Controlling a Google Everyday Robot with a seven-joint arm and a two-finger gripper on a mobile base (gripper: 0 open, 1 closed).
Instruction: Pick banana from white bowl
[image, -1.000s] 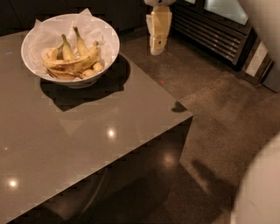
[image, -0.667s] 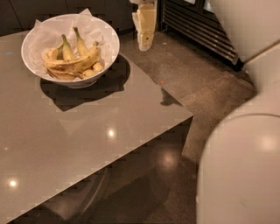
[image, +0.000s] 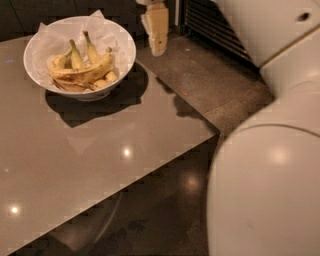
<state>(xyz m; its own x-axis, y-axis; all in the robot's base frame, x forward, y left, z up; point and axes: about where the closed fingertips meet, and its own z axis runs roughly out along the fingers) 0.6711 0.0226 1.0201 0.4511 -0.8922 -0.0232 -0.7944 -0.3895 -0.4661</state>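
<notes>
The white bowl (image: 35, 45), lined with crumpled white paper, stands at the far left of the grey table (image: 90, 150). In it lies the long curved yellow banana (image: 82, 74) with brown streaks, in front of two shorter green-stemmed bananas (image: 75, 54) and small yellow pieces (image: 111, 76). My gripper (image: 157, 47) hangs at the top of the view, pointing down, just right of the bowl's rim and above the table's far edge. It holds nothing that I can see.
My white arm (image: 270, 150) fills the right side of the view. Dark speckled floor (image: 210, 85) lies beyond the table's right edge. A slatted black grille (image: 210, 25) stands at the top right.
The gripper has moved left, closer to the bowl. The arm now covers more of the right side of the view.
</notes>
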